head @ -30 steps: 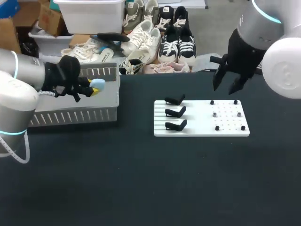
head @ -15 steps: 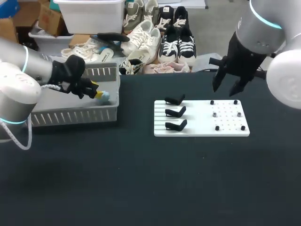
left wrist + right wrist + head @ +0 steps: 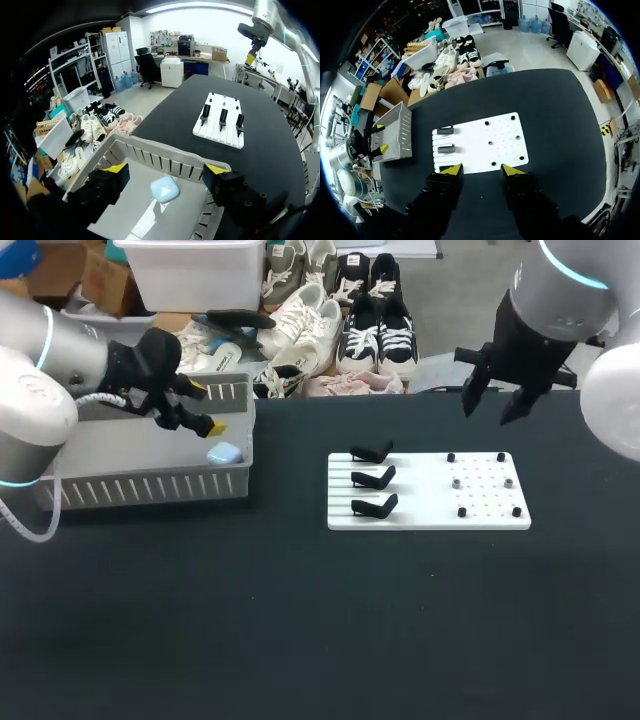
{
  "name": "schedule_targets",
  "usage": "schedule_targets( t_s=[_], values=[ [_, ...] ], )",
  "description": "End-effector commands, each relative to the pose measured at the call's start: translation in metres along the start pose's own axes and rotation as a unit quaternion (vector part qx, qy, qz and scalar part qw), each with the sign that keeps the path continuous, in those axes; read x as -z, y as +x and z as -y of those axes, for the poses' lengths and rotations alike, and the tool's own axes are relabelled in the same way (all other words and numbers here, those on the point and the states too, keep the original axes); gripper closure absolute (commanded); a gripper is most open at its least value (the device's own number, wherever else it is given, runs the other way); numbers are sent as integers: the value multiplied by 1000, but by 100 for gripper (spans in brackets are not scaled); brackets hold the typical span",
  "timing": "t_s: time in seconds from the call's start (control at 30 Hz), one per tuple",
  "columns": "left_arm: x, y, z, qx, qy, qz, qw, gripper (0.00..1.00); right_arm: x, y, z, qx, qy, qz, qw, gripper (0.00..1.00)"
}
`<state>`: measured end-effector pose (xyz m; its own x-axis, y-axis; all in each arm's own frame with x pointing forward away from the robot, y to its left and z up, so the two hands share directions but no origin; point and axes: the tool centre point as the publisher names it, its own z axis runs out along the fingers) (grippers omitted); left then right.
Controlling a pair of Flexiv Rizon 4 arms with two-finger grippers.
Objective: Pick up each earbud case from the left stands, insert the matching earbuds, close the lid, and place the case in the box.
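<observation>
My left gripper (image 3: 203, 408) hangs released over the grey box (image 3: 150, 485), with the pale blue earbud case (image 3: 225, 453) lying inside by the wall nearest the white board (image 3: 480, 510). I'd lift straight up, clear of the slatted rim. The right gripper (image 3: 488, 410), spread and empty, hovers beyond the board; its three black stands (image 3: 372, 480) look bare.

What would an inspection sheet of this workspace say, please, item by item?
Surface: black table, no spill or mark seen.
Job's things: white board with three black stands, all empty; light blue earbud case lying shut inside the grey box.
Clutter: nothing seen.
Grippers: left gripper above the box, fingers open, empty; right gripper in the air beyond the board, fingers open, empty.
Cables: white cable hanging from the left arm, beside the box.
Surroundings: nothing seen reaching over the table.
</observation>
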<state>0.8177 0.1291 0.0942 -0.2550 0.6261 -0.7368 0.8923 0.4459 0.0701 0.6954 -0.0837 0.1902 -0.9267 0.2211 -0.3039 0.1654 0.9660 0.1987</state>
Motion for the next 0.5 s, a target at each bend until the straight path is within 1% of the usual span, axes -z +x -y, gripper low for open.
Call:
schedule_targets(
  t_s=[0.03,0.17,0.2,0.27,0.3,0.37,0.43,0.47,0.5],
  values=[
    [12,-5,31,-5,-26,29,999,0,5,-1,17,2,-17,10,1000,53],
    [8,-12,53,-1,-28,57,998,0,9,-6,33,7,-55,26,998,51],
    [6,-13,59,2,-26,66,997,0,10,-7,37,12,-69,33,997,47],
    [1,-16,69,7,-20,76,997,0,10,-8,47,20,-97,46,994,37],
    [-2,-19,75,7,-16,87,996,0,10,-8,53,22,-111,51,992,32],
    [-5,-25,86,9,-12,95,995,0,10,-9,64,21,-132,61,989,22],
    [-9,-29,94,14,-8,101,995,0,5,-12,77,16,-133,65,989,21],
    [-11,-31,97,15,-6,108,994,0,2,-13,82,16,-133,68,989,14],
    [-12,-33,100,16,-5,112,994,0,-1,-15,88,14,-135,68,988,0]
  ],
)
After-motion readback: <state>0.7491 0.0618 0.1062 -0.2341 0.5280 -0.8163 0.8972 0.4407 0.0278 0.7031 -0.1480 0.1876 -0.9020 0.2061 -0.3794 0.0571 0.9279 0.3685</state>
